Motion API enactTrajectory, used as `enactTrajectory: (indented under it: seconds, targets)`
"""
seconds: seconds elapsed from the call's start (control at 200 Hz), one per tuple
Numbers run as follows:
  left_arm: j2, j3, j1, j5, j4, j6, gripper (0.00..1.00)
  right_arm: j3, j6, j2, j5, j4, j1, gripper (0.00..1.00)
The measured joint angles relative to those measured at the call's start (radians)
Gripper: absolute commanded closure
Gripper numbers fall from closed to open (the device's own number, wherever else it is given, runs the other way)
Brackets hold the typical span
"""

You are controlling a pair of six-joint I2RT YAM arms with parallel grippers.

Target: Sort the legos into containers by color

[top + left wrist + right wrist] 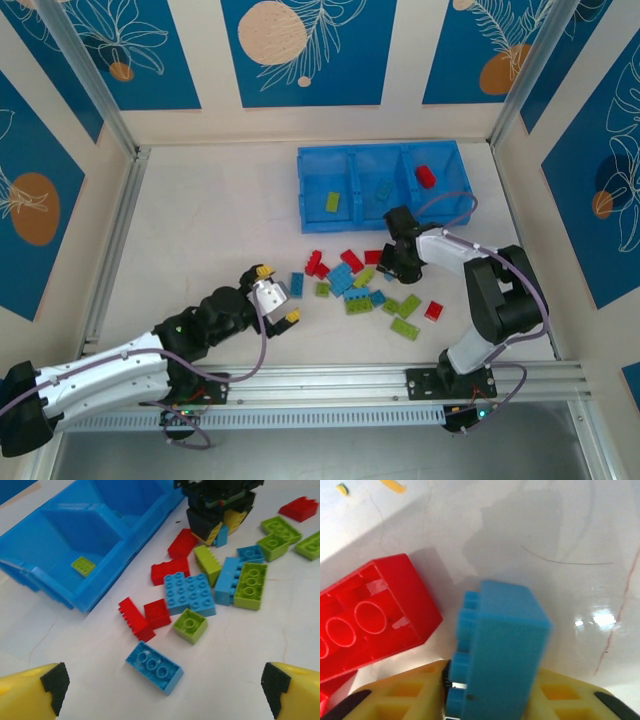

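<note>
Gripping a blue brick (502, 650) between its jaws, the right claw (495, 700) hangs beside a red brick (370, 615) on the table (560, 540); left claw (163, 687) stands wide open, empty.

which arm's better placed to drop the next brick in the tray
Right: the right gripper is shut on a light blue brick near the blue tray; the left gripper is open and farther off.

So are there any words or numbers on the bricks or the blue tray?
None that can be read. The small red, light blue and lime green plastic bricks show plain studs, the rectangular blue plastic tray is bare, and the blue wall panels carry only flower and circle patterns.
</note>
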Motion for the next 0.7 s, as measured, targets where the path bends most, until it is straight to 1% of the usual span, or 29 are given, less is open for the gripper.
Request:
enactTrajectory:
  seconds: [0.135, 0.16, 0.19, 0.235, 0.3, 0.38, 0.46, 0.56, 0.625, 0.7]
  targets:
    - [-0.002, -0.003, 0.0, 0.017, 0.008, 0.0, 0.0, -0.05, 0.016, -0.066, 0.008, 0.006, -0.014, 0.75]
    - [-0.002, -0.003, 0.0, 0.017, 0.009, 0.0, 0.0, -0.058, 0.02, -0.084, 0.012, 0.001, -0.014, 0.76]
    - [-0.001, -0.003, 0.0, 0.017, 0.009, 0.0, 0.0, -0.062, 0.021, -0.111, 0.021, -0.011, -0.013, 0.79]
    - [0.0, -0.003, 0.0, 0.017, 0.01, 0.0, 0.0, -0.062, 0.019, -0.152, 0.037, -0.024, -0.008, 0.8]
    - [0.002, -0.003, 0.0, 0.017, 0.012, 0.0, 0.0, -0.05, 0.012, -0.224, 0.075, -0.043, 0.022, 0.81]
    - [0.007, -0.003, 0.0, 0.017, 0.013, 0.0, 0.0, -0.007, -0.028, -0.305, 0.129, -0.045, 0.083, 0.81]
    - [0.011, -0.003, 0.0, 0.017, 0.013, 0.0, 0.0, 0.059, -0.089, -0.337, 0.152, -0.018, 0.117, 0.8]
    - [0.011, -0.003, 0.0, 0.017, 0.014, 0.0, 0.0, 0.179, -0.19, -0.281, 0.164, 0.024, 0.106, 0.8]
    - [0.011, -0.003, 0.0, 0.009, 0.014, 0.0, 0.0, 0.287, -0.249, -0.184, 0.164, 0.04, 0.078, 0.8]
    - [0.023, -0.003, 0.0, -0.017, 0.014, 0.0, 0.0, 0.434, -0.301, -0.034, 0.149, 0.046, 0.025, 0.8]
